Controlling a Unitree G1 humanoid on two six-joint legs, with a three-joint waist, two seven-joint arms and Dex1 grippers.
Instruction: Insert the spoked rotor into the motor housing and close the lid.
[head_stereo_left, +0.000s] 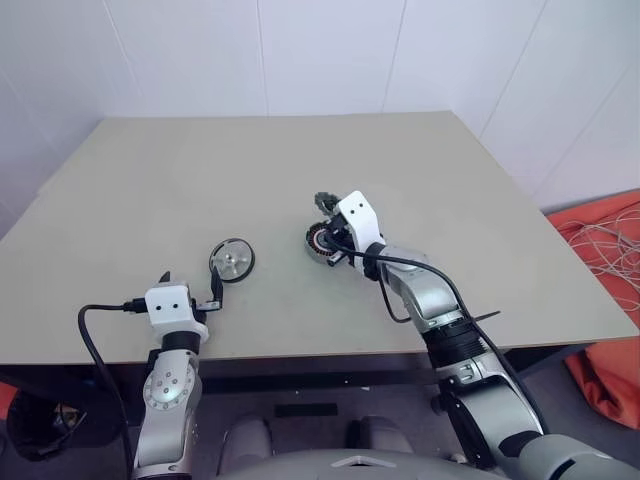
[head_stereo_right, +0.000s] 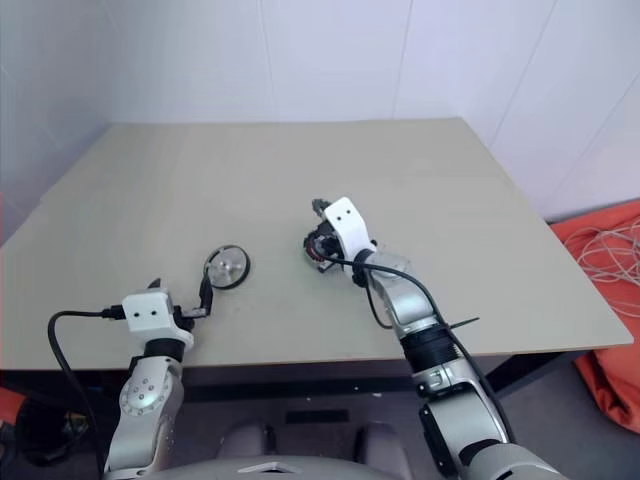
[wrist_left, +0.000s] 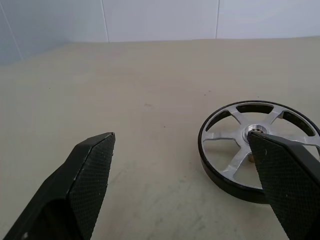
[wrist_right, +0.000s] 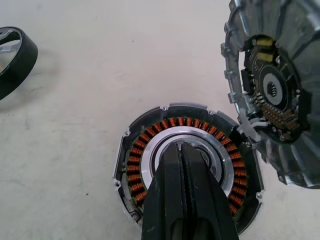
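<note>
Beige table (head_stereo_left: 300, 170). Lay flat on it: spoked rotor, just ahead of the left gripper (head_stereo_left: 190, 288); motor housing (wrist_right: 187, 167), under the right gripper (wrist_right: 186, 150); lid, propped on edge just beyond.

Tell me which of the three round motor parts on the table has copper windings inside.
The motor housing, lying flat under the shut right gripper. The spoked rotor shows silver spokes; the lid stands on edge.

housing (wrist_right: 187, 170) is grey with a ring of orange-copper windings, spoked rotor has a black rim and shiny silver spokes, table (head_stereo_left: 200, 180) is plain beige, wall (head_stereo_left: 300, 50) white
</note>
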